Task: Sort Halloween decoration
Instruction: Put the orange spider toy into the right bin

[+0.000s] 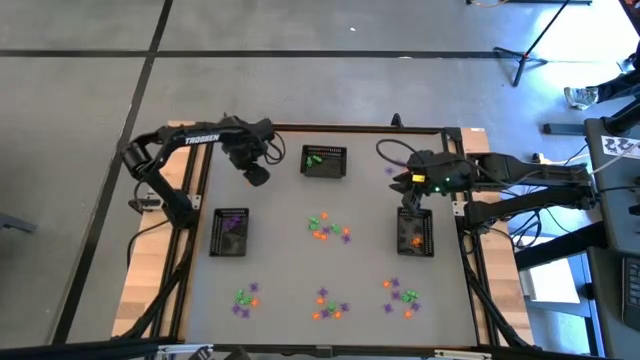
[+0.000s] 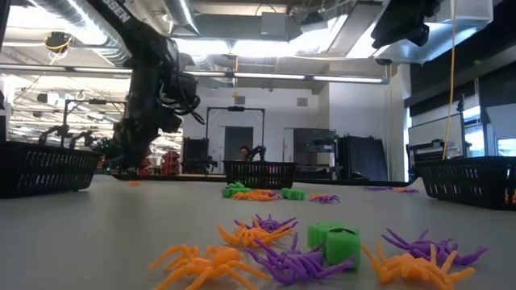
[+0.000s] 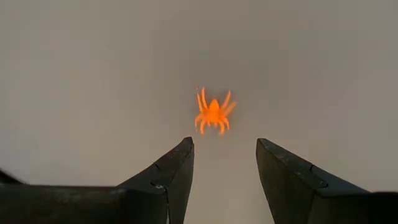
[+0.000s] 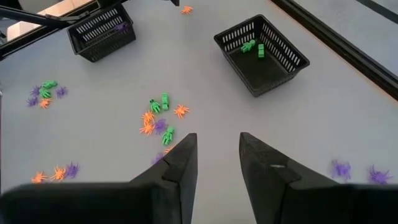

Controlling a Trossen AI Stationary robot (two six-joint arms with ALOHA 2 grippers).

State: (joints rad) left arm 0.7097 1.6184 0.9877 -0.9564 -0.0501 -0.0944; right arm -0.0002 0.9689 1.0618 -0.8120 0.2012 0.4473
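A lone orange spider (image 3: 213, 113) lies on the grey table, far from the other Halloween decoration. My left gripper (image 3: 224, 144) hangs open right above it, pointing down, at the table's far left (image 1: 256, 176). My right gripper (image 4: 217, 149) is open with nothing in it, raised over the far end of the right-hand basket (image 1: 415, 232). Purple, green and orange trinkets lie in loose clusters at mid-table (image 1: 328, 228) and along the near edge (image 1: 245, 297), (image 1: 328, 305), (image 1: 400, 295).
Three black mesh baskets stand on the table. The far one (image 1: 324, 160) holds green pieces, the left one (image 1: 231, 232) purple, the right one orange. Two purple spiders (image 4: 339, 168) lie just beyond the right gripper. Black rails (image 1: 150, 270) edge the table.
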